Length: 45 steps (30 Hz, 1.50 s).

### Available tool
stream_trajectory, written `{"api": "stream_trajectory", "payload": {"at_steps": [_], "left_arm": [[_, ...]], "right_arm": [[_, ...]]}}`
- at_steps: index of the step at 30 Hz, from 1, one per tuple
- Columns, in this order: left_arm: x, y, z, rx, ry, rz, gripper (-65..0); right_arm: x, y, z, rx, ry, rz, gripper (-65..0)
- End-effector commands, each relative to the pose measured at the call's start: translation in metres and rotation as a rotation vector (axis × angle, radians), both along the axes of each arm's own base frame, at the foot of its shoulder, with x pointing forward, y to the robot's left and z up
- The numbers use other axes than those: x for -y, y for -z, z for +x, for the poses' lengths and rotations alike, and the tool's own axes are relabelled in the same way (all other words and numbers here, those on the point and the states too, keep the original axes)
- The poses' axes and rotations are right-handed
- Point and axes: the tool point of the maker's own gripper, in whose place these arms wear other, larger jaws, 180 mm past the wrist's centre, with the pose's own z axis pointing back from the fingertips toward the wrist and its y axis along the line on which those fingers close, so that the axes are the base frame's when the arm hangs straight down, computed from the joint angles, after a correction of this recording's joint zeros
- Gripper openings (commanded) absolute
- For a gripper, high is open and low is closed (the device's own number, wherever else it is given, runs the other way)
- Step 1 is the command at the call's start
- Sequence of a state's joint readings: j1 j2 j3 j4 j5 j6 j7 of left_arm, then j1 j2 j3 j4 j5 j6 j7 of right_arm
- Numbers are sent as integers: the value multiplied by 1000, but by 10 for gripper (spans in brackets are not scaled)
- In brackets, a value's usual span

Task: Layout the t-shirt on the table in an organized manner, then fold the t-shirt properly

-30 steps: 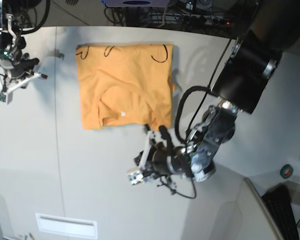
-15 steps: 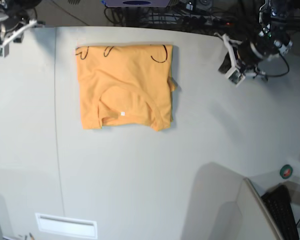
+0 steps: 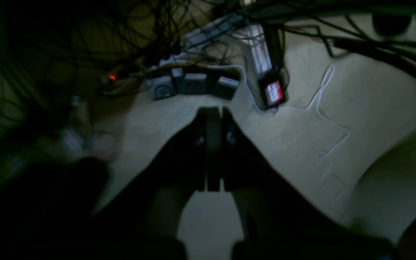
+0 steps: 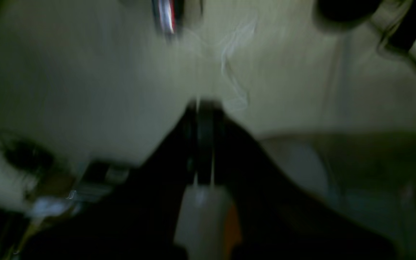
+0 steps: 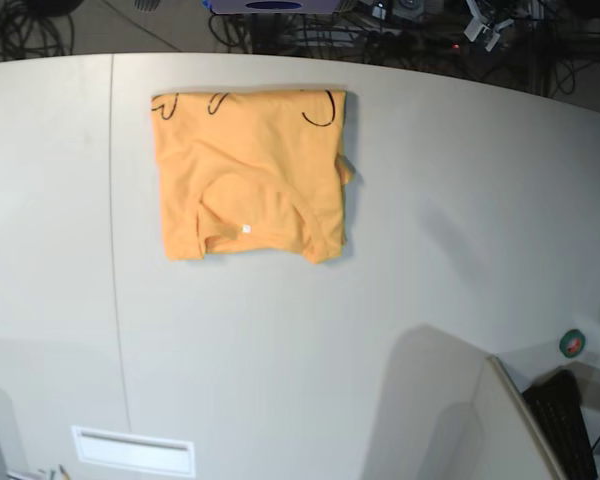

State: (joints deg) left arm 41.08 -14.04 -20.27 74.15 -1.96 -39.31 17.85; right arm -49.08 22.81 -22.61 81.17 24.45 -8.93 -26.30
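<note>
**Base view: folded orange shirt alone on white table**

Base camera shows a light-orange cotton t-shirt (image 5: 250,175), folded into a compact rectangle, lying flat toward the far side of a large white matte table (image 5: 430,250), beside its thin dark seam (image 5: 113,250). The cloth looks light, soft and limp; corners or folded edges seem the best places to pinch. Nothing on the table blocks it. A small green-rimmed roll (image 5: 573,343) sits well apart. The left gripper (image 3: 209,112) and right gripper (image 4: 202,106) are both closed, empty, above tangled cables (image 3: 208,39).
</note>
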Motion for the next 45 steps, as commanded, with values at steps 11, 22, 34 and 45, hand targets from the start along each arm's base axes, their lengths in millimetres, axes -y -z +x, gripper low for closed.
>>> {"api": "stream_trajectory", "payload": {"at_steps": [11,22,34,45], "left_arm": [[-8,83,-78,-37,-340,-11,-650],[-12,106,-53,49,-13,270,-650],[-2,109,-23,108,-19,260,-650],[33,115,-5,134,-35,208,-650]], "right_arm": [[17,99,-16,5,-253,-109,-650],[16,119,53,316,-267,-128,-650],[-6,121,58,326,-252,-103,-650],[-21,121,59,332,-240,-80,-650]]}}
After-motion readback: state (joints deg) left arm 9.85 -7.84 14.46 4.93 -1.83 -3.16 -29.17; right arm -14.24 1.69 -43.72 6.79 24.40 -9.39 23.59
